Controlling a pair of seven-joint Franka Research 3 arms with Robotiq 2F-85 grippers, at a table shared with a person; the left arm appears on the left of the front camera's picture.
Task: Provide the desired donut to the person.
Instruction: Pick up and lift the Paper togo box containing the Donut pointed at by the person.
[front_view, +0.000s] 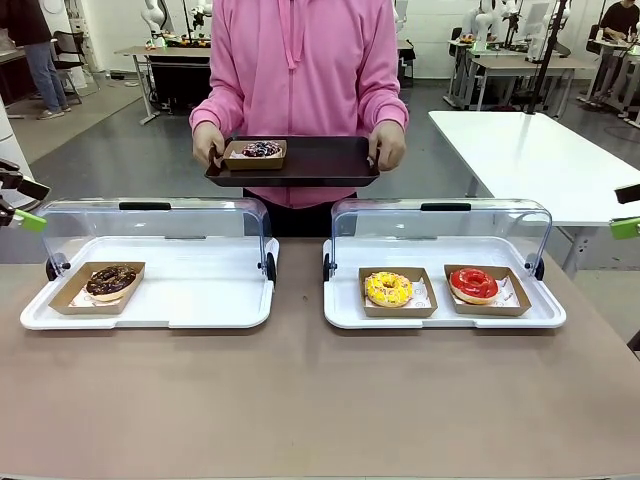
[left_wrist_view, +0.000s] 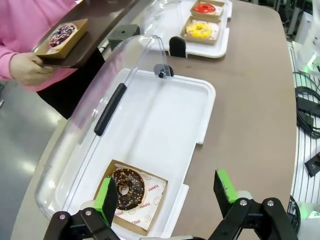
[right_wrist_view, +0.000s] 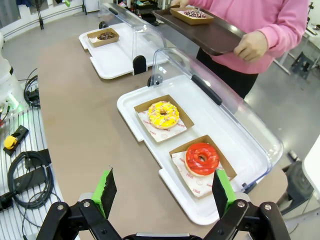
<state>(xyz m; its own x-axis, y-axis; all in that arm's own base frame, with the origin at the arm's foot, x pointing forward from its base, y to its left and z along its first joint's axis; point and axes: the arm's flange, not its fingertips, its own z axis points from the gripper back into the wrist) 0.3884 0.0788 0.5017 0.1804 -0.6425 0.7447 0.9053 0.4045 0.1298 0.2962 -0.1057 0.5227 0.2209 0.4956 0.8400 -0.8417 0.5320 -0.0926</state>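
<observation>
The person (front_view: 300, 70), in a pink hoodie, stands at the far side holding a dark tray (front_view: 325, 160) in both hands. On its left part lies a dark sprinkled donut (front_view: 261, 149) in a cardboard boat. A chocolate donut (front_view: 110, 280) sits in the left display case (front_view: 200, 300). A yellow donut (front_view: 388, 289) and a red donut (front_view: 473, 284) sit in the right case (front_view: 340, 305). My left gripper (front_view: 25, 203) hangs open at the far left, above the chocolate donut (left_wrist_view: 127, 188). My right gripper (front_view: 627, 211) hangs open at the far right, near the red donut (right_wrist_view: 201, 158).
Both cases have clear lids (front_view: 150, 225) swung up toward the person. The brown table (front_view: 300, 400) is bare in front of the cases. A white table (front_view: 540, 150) stands behind on the right. Cables (right_wrist_view: 25, 170) lie beside the table's end.
</observation>
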